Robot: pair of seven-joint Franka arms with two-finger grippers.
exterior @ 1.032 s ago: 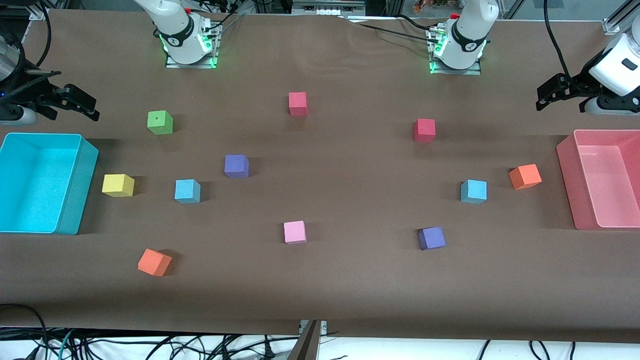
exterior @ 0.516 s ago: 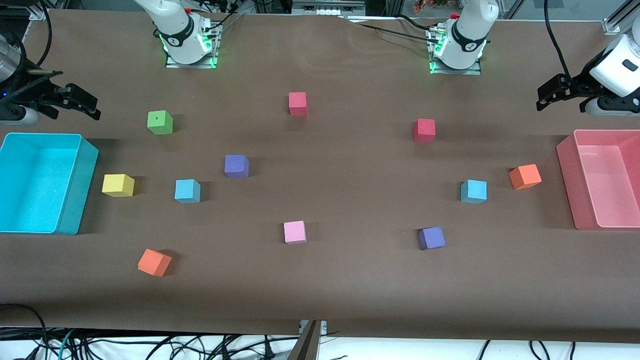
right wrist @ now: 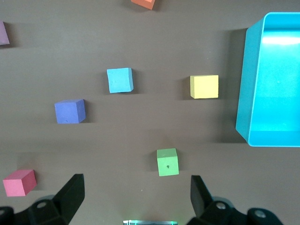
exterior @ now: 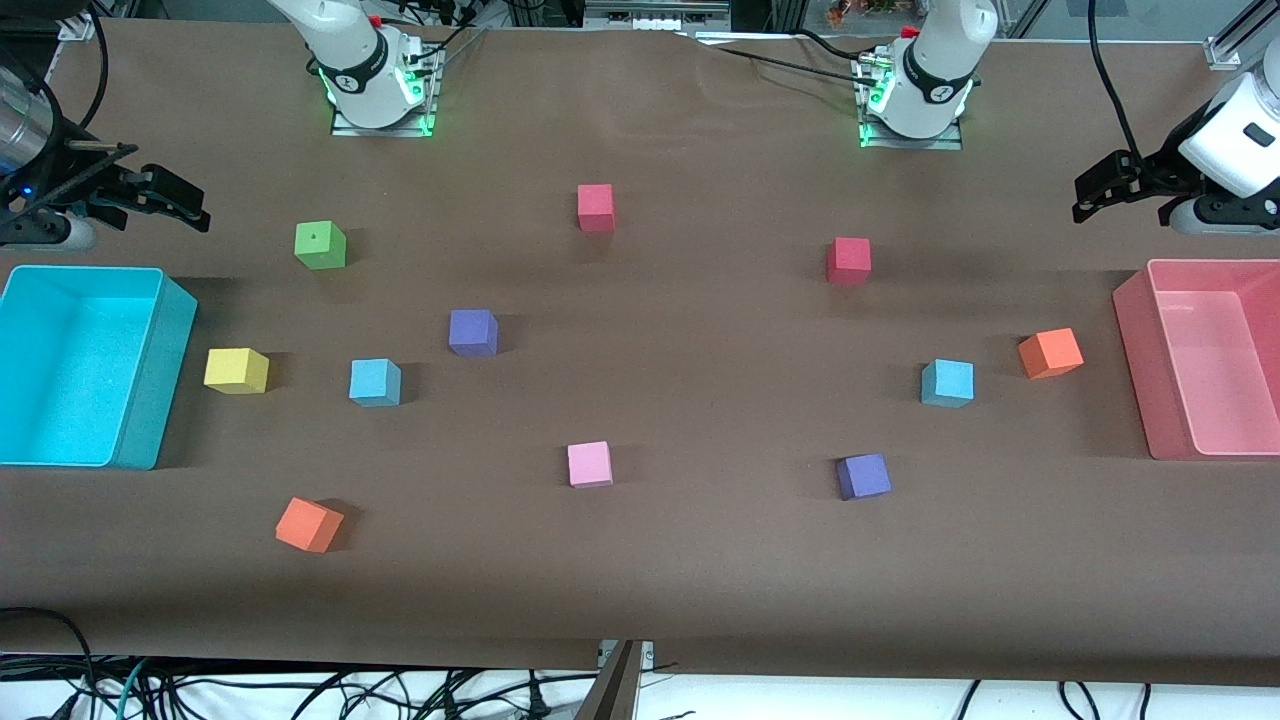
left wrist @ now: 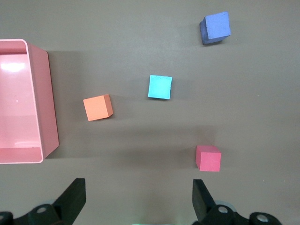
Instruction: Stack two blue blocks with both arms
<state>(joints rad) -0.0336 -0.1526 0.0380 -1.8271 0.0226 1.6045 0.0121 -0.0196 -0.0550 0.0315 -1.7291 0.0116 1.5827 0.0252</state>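
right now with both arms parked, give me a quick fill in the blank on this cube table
1. The yellow cube sits between the cyan bin and a ____ cube.
2. The orange cube nearest the pink bin is at the ____ arm's end.
3. Both grippers, left gripper and right gripper, are ____.

Answers: sky-blue; left; open

Open tabletop around blue blocks (exterior: 375, 382) (exterior: 947, 383), neighbours apart
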